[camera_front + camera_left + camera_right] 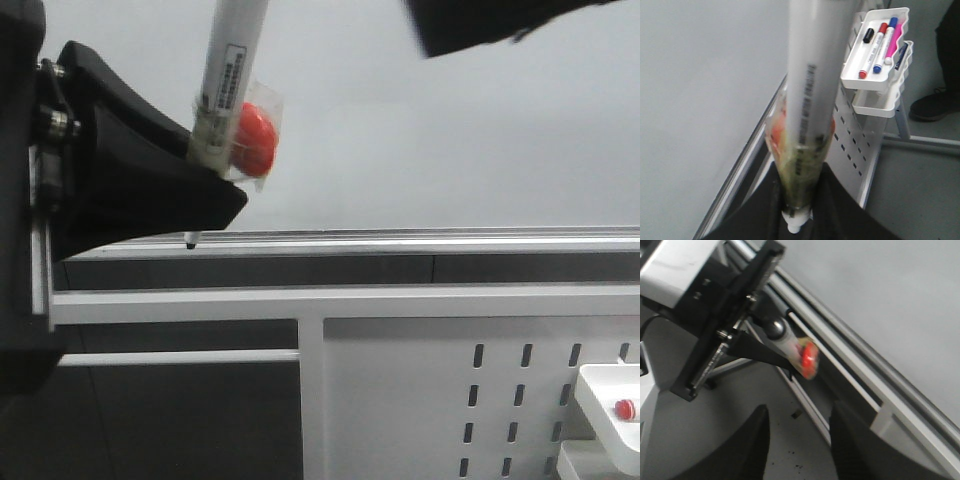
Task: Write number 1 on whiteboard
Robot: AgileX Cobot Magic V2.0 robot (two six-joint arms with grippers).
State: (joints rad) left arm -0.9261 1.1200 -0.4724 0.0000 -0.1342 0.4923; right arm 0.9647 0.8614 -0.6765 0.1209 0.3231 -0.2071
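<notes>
The whiteboard point(450, 130) is a pale grey board with a silver rail point(420, 240) along its lower edge. No black stroke of the number 1 shows on it. My left gripper point(215, 195) is shut on a white marker pen point(230, 60) with a red lump point(255, 135) taped to it. The pen's black tip point(190, 240) is down at the rail. The left wrist view shows the pen point(812, 100) clamped between the black fingers point(840, 210), with the board point(700, 100) beside it. My right gripper point(797, 412) is open and empty, away from the board point(880, 300).
A grey-white metal panel with slot holes point(420, 400) stands under the rail. A white tray point(877, 47) with several coloured markers hangs at the panel's right end point(610, 410). A person's shoe point(935, 105) is on the floor beyond it.
</notes>
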